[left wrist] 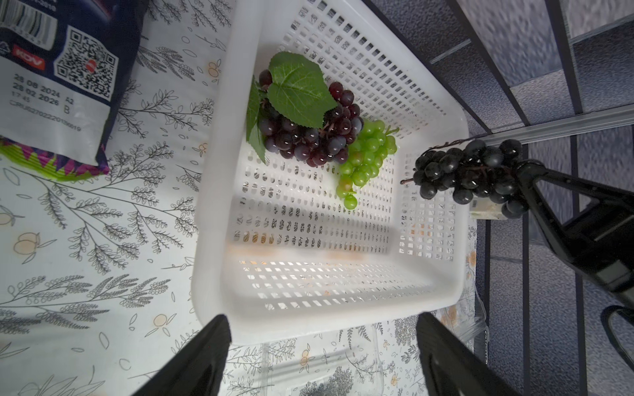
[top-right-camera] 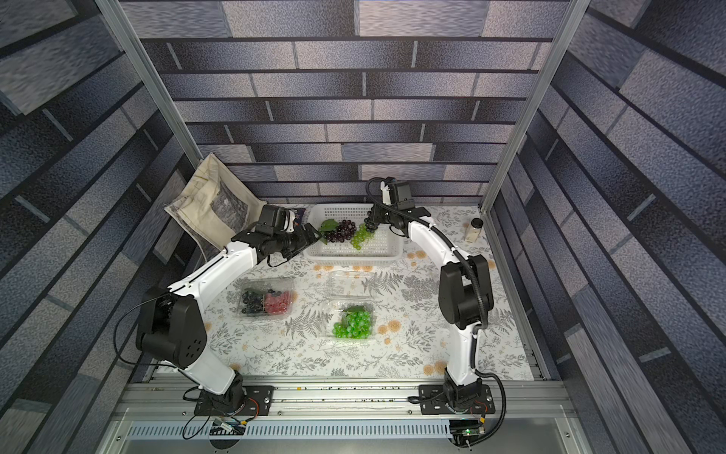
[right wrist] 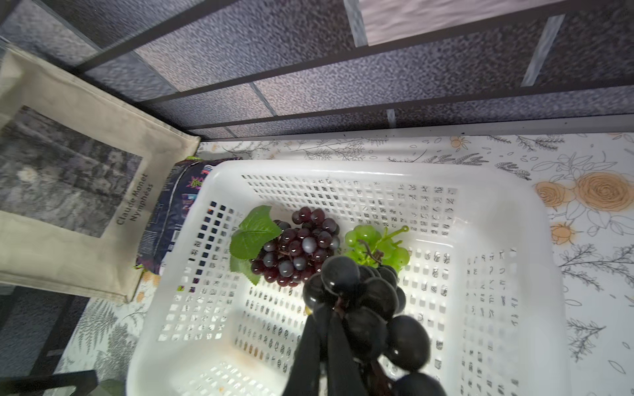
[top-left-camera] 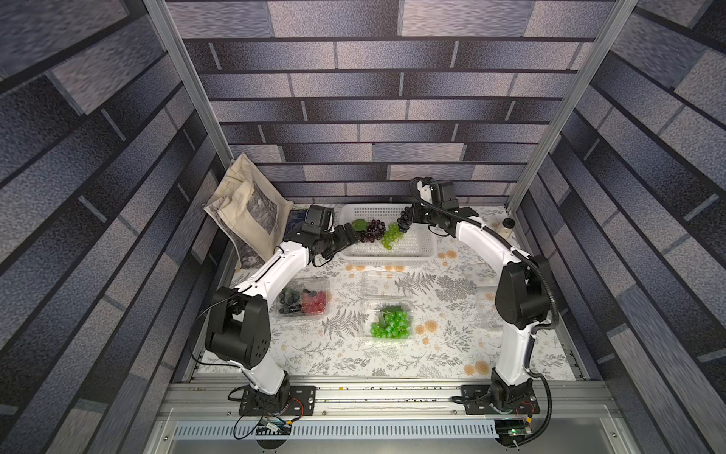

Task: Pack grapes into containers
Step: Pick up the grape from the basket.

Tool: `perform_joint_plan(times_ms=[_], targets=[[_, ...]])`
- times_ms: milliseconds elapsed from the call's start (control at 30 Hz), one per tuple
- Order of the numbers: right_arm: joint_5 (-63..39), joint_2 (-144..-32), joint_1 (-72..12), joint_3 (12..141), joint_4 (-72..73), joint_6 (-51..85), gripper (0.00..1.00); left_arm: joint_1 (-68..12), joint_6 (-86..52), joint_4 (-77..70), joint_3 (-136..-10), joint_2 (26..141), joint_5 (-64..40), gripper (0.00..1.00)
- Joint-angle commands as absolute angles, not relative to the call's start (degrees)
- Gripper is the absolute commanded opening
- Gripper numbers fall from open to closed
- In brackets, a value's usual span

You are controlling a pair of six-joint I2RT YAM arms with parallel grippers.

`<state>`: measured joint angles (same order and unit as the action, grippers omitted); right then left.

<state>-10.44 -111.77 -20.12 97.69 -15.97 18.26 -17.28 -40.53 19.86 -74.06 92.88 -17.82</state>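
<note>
My right gripper (right wrist: 324, 308) is shut on a black grape bunch (right wrist: 363, 301), which hangs above the white basket (top-left-camera: 387, 257); both top views show it (top-right-camera: 369, 223). In the basket lie dark red grapes with a leaf (left wrist: 308, 137) and a pale green bunch (left wrist: 367, 161). My left gripper (left wrist: 324, 319) stands open and empty at the basket's left end. Nearer the front, one clear container (top-left-camera: 304, 300) holds black and red grapes. Another container (top-left-camera: 389, 322) holds green grapes, its lid (top-left-camera: 387, 281) lying open. A third clear container (top-left-camera: 486, 293) shows faintly beside the right arm.
A cloth tote bag (top-left-camera: 247, 212) leans in the back left corner, with a snack packet (left wrist: 58, 85) lying beside the basket. A small jar (top-left-camera: 507, 226) stands at the back right. Walls close in the table on three sides.
</note>
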Motion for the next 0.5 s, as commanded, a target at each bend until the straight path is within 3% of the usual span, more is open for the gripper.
perform_joint_plan(times_ms=[0,467], targets=[[-12.6,-107.4,-20.9,95.2,-15.4,19.8,0.00,-17.8,-41.0,19.0,-72.5,89.6,-17.9,0.87],[-8.6,-88.8,-31.6,82.3,-21.1,18.3,0.00,-19.1,-41.1,19.4,-66.5,81.1,-16.3,0.88]])
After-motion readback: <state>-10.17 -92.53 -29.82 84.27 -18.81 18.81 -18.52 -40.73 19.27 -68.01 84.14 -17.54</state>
